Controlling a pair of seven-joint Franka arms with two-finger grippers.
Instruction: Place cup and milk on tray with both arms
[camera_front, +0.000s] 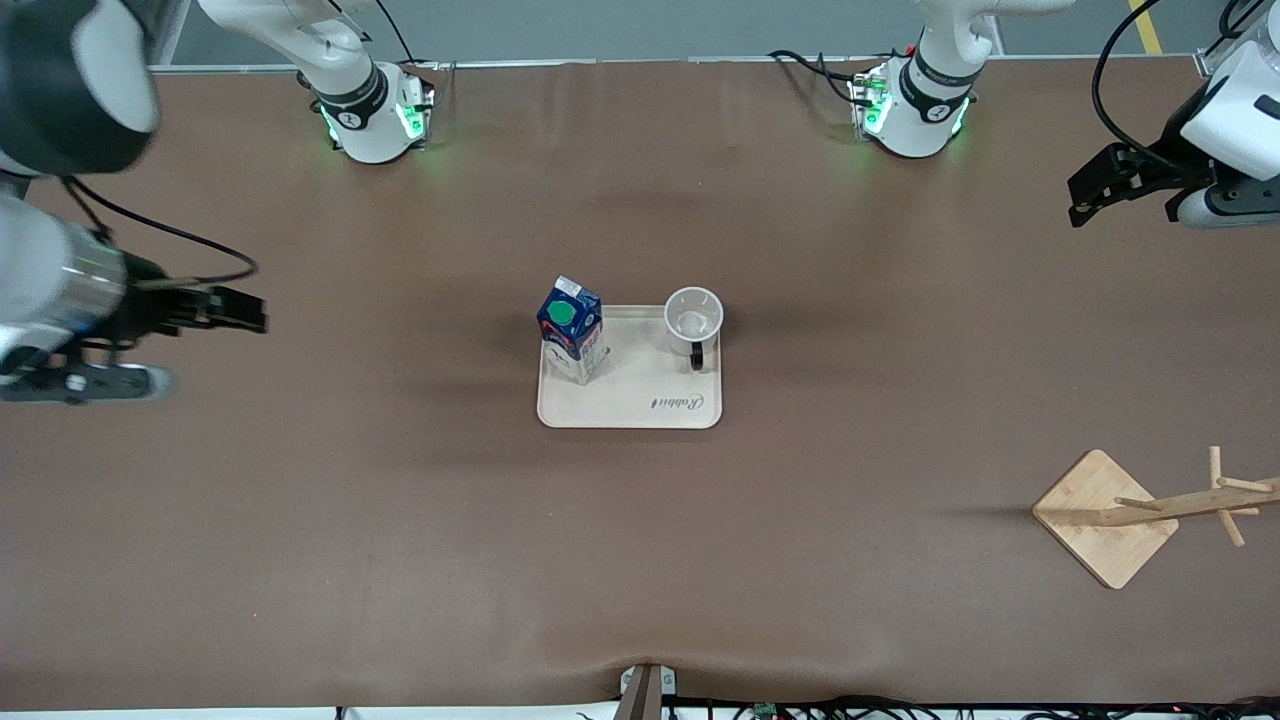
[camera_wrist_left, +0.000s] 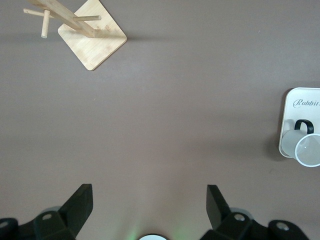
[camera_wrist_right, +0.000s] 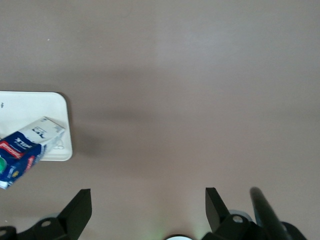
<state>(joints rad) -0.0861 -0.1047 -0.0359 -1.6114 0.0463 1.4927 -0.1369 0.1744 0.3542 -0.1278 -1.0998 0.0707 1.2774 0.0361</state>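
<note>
Nearest the front camera you have the square pale wooden rack base with its slanted pegged post (camera_front: 1105, 517), down at the left arm's end of the table, about 4 o'clock from the tray and well apart from it. It also shows in the left wrist view (camera_wrist_left: 92, 36).

Next, mid-table: the flat cream-beige rectangular tray with rounded corners and script lettering (camera_front: 640, 410), lying flat on the brown table cover (camera_front: 400, 520). Both task items sit on it.

The small dark blue gable-top milk carton with round green cap and white printed lower sides (camera_front: 571, 330) stands upright on the tray corner at 10 o'clock, toward the right arm's end. The right wrist view catches it at the tray edge (camera_wrist_right: 22, 150), with the tray (camera_wrist_right: 30, 107) under it.

The small white mug with black loop handle (camera_front: 694, 321) stands upright, mouth up, on the tray corner at 2 o'clock, toward the left arm's end; its handle points to 6 o'clock, toward the front camera. See the mug (camera_wrist_left: 306, 147) and tray (camera_wrist_left: 300, 105) in the left wrist view too. Carton and mug are apart, not touching.

Your right gripper (camera_front: 245, 308) hangs over bare table at 9 o'clock from the tray, fingers spread wide, holding nothing.

Your left gripper (camera_front: 1085, 195) hangs over bare table at about 2 o'clock from the tray, fingers spread wide, holding nothing.
</note>
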